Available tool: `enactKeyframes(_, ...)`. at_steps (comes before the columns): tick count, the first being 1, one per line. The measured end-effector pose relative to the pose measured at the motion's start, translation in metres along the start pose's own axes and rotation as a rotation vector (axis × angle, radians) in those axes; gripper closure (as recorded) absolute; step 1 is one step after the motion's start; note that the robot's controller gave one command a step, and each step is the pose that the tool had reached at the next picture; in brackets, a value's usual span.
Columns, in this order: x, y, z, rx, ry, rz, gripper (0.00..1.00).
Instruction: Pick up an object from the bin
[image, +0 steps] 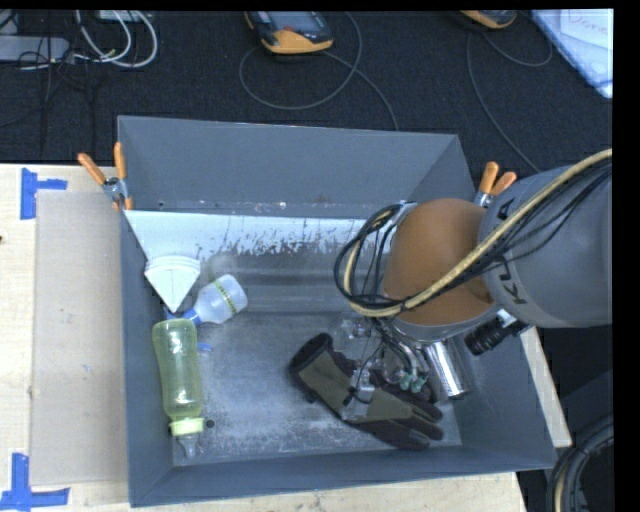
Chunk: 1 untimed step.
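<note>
**Gripper (362, 386) above dark glove (320, 372), near-right floor of bin (280, 165).**
The glove's long axis runs far-left to near-right, directly beneath the gripper. Whether the gripper is open or closed cannot be told.

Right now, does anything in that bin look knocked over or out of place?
The yellow-green bottle lies flat by the left wall of the bin, a small clear bottle lies tipped beside a white paper cone, and a dark glove lies crumpled under the gripper. Nothing looks spilled or broken.
</note>
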<state>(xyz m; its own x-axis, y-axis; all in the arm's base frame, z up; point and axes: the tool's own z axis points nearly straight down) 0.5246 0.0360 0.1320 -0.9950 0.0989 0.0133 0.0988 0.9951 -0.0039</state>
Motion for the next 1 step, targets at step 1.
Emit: enactKeyframes(1,-0.0016,0.0117,0.0193,-0.001,-0.005,0.086,0.00)
